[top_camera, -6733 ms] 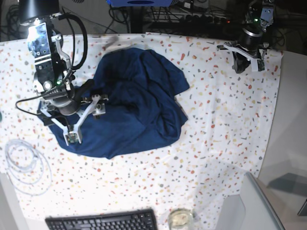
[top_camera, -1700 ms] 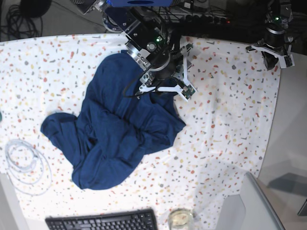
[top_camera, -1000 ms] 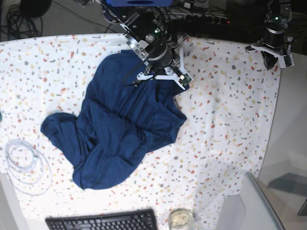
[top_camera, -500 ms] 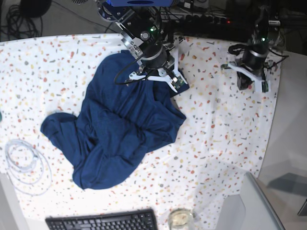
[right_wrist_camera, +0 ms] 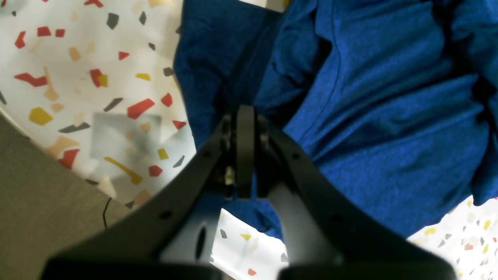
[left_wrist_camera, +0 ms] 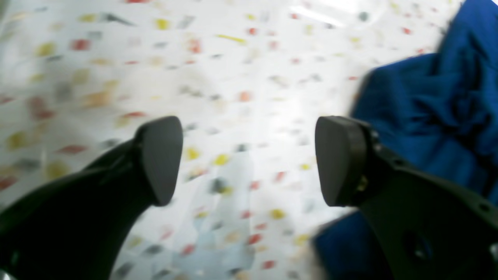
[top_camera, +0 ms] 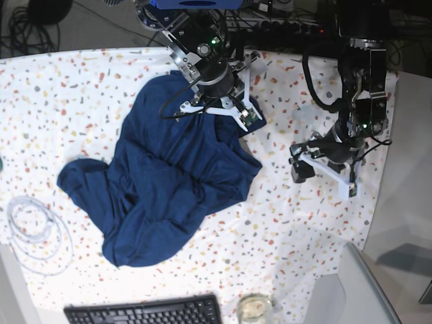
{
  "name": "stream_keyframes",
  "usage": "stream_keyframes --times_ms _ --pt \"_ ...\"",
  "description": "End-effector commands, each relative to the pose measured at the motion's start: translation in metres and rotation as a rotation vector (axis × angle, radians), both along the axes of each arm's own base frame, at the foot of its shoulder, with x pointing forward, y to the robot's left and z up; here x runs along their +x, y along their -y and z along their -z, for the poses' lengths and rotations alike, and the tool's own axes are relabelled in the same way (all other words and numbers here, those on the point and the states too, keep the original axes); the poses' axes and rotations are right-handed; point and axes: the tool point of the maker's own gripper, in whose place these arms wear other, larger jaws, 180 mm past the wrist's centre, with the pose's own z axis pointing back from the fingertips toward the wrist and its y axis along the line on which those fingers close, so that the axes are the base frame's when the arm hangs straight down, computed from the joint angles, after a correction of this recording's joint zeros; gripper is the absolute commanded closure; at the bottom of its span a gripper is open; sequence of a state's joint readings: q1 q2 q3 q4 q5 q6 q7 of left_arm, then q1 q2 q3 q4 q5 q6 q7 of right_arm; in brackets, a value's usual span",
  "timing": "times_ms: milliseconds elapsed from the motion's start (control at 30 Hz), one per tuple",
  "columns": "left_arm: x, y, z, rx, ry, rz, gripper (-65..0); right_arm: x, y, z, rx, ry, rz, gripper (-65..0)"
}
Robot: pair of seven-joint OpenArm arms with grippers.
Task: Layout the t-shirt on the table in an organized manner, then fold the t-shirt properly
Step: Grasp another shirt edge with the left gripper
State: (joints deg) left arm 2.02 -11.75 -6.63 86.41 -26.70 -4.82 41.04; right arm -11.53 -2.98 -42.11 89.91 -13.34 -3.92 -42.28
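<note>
Since half a second ago the left hand has swung down from the desk's far corner to hang over the speckled desk just right of the t-shirt, its jaws spread wide and empty. The t-shirt lies crumpled at the desk's middle. The right hand stays clamped on the shirt's upper right edge.

Navy t-shirt; white table, multicolour flecks.
</note>
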Motion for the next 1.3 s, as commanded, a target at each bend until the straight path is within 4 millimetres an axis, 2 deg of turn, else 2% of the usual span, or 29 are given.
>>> stream_keyframes --times_ms 0,200,400,533,567,633,700,800,833,933,1033,1100,1133,1267 --pt "0.012 0.009 -0.015 -0.016 0.048 0.039 -51.2 -0.023 0.003 0.006 0.003 -0.030 -0.075 0.0" --pt "0.033 0.044 -0.010 -0.079 0.048 0.168 -51.2 -0.023 0.004 0.007 0.003 -0.030 -0.073 0.0" --pt "0.041 0.093 0.023 -0.081 -0.067 0.313 -51.2 -0.024 0.013 0.011 -0.020 -0.031 -0.081 0.0" --pt "0.037 0.108 0.038 -0.065 -0.121 0.367 -50.0 -0.028 0.015 0.013 -0.025 -0.039 -0.079 0.0" --pt "0.037 0.108 0.040 -0.063 -0.130 0.369 -46.7 -0.029 0.017 0.015 -0.029 -0.041 -0.078 0.0" --pt "0.036 0.107 0.044 -0.062 -0.144 0.366 -35.1 -0.031 0.023 0.018 -0.044 -0.043 -0.085 0.0" --pt "0.039 0.102 0.044 -0.057 -0.143 0.360 -19.9 -0.032 0.025 0.019 -0.049 -0.045 -0.086 0.0" --pt "0.042 0.096 0.042 -0.039 -0.140 0.359 -2.0 -0.032 0.026 0.019 -0.051 -0.045 -0.085 0.0" --pt "0.042 0.093 0.041 -0.030 -0.140 0.362 0.0 -0.032 0.027 0.019 -0.052 -0.045 -0.085 0.0" --pt "0.046 0.091 0.035 -0.015 -0.121 0.369 0.0 -0.032 0.034 0.021 -0.067 -0.041 -0.088 0.0" --pt "0.056 0.084 0.016 0.014 -0.067 0.378 0.0 -0.020 0.040 0.013 -0.071 -0.003 -0.086 0.0" --pt "0.061 0.084 -0.001 0.036 -0.039 0.398 0.0 0.000 0.056 0.003 -0.081 0.045 -0.053 0.0" --pt "0.070 0.086 -0.018 0.051 -0.006 0.412 0.0 0.012 0.066 -0.003 -0.086 0.070 -0.027 0.0" --pt "0.091 0.097 -0.061 0.071 0.093 0.442 0.0 0.059 0.105 -0.024 -0.124 0.169 0.058 0.0"
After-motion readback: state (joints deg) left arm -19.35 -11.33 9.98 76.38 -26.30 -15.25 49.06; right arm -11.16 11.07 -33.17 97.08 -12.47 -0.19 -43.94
